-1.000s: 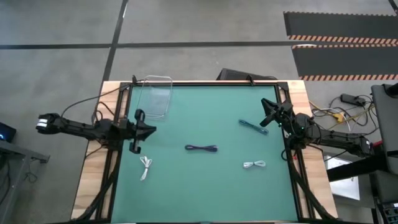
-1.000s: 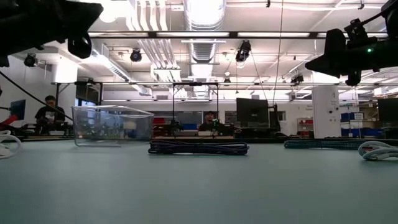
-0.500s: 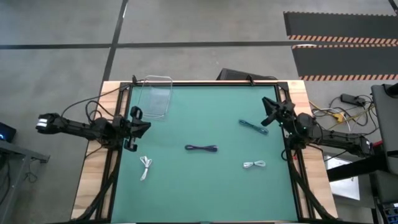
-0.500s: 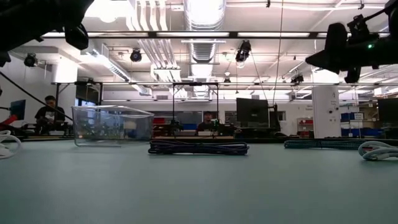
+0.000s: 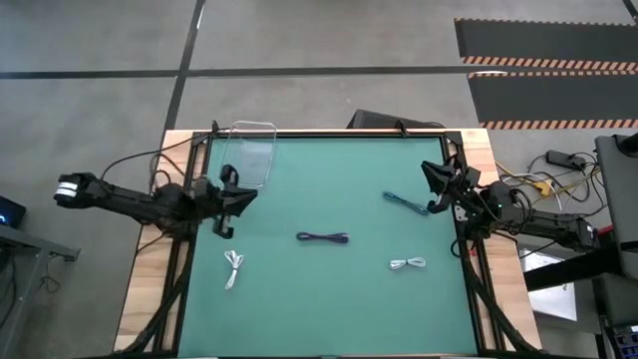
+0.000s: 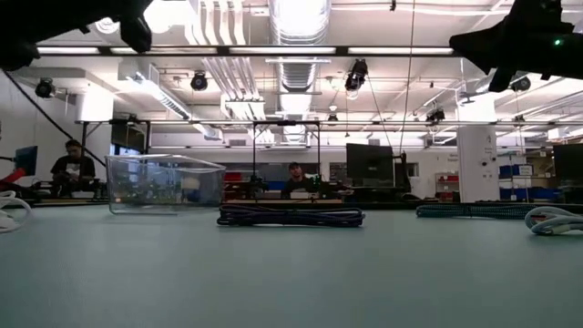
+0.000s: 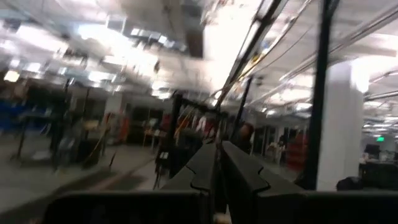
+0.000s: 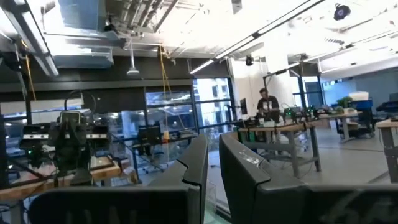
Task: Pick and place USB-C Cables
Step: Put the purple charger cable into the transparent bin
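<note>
Four cable bundles lie flat on the green mat: a dark one [image 5: 323, 237] [image 6: 290, 216] in the middle, a teal one [image 5: 404, 202] [image 6: 469, 210] toward the right, a white one [image 5: 409, 263] [image 6: 553, 220] near right, and a white one [image 5: 234, 267] [image 6: 11, 211] near left. My left gripper [image 5: 227, 195] [image 7: 217, 155] hovers shut over the mat's left edge, well above the table. My right gripper [image 5: 437, 187] [image 8: 212, 152] hovers shut by the right edge, just right of the teal cable and high above it. Both wrist views look level into the room.
A clear plastic container [image 5: 249, 155] [image 6: 164, 184] stands at the mat's far-left corner, just beyond my left gripper. A black frame [image 5: 199, 150] borders the mat on the wooden table. People sit at desks in the room behind the table.
Both grippers have risen, moving toward the top of the low view. My left gripper has also shifted a little toward the far edge and the container. The cables have stayed where they were.
</note>
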Controlling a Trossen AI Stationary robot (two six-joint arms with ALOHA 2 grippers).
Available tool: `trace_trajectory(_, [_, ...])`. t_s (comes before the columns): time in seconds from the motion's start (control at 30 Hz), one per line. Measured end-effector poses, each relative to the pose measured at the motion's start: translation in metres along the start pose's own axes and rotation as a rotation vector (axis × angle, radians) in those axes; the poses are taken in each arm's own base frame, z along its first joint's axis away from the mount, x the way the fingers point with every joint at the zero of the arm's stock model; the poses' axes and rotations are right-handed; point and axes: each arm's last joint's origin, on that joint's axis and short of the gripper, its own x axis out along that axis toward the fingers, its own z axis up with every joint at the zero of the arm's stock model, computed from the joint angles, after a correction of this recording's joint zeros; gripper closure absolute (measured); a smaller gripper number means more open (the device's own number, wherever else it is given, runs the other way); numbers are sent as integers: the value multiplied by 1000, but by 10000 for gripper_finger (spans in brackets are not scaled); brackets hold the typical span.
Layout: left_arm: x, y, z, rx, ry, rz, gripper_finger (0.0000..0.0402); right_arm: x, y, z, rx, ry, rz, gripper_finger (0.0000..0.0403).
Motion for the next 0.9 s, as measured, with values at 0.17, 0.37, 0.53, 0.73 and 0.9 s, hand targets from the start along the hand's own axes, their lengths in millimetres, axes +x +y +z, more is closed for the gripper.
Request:
trace_trajectory(0.17, [22,-2,-5,-35,96,73,393,0,0,0,1,0,2,371])
trace_trajectory(0.37, [54,-9,-3,-20,255,117,393,0,0,0,3,0,2,371])
trace_trajectory(0.53, [79,-15,8,-44,387,146,393,0,0,0,-10,1,2,371])
trace_trajectory(0.73, [100,-21,19,-112,563,211,393,0,0,0,-13,2,1,371])
trace_trajectory(0.9, [116,-28,19,-146,616,224,393,0,0,0,-14,2,1,371])
